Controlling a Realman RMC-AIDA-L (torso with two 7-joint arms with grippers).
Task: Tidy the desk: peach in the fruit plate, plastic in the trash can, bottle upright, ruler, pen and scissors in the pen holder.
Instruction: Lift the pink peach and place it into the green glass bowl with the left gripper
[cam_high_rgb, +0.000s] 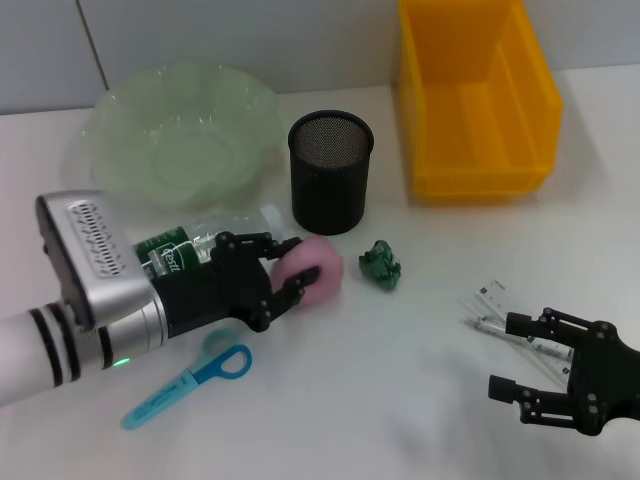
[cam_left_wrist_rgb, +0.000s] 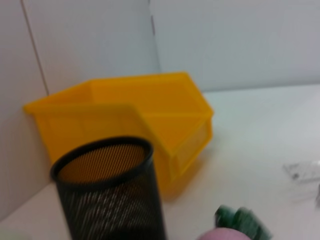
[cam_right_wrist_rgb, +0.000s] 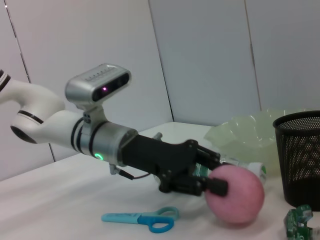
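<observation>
A pink peach (cam_high_rgb: 318, 270) is noted. The fruit plate (cam_high_rgb: 180, 140) is pale translucent green. The pen holder (cam_high_rgb: 331, 172) is black mesh. A bright yellow bin (cam_high_rgb: 475, 100) is recorded. Light blue scissors (cam_high_rgb: 190, 385) are seen. The crumpled plastic (cam_high_rgb: 382, 263) is dark green. The bottle (cam_high_rgb: 185, 250) carries a green label. A clear ruler (cam_high_rgb: 510, 305) bears printed markings.
</observation>
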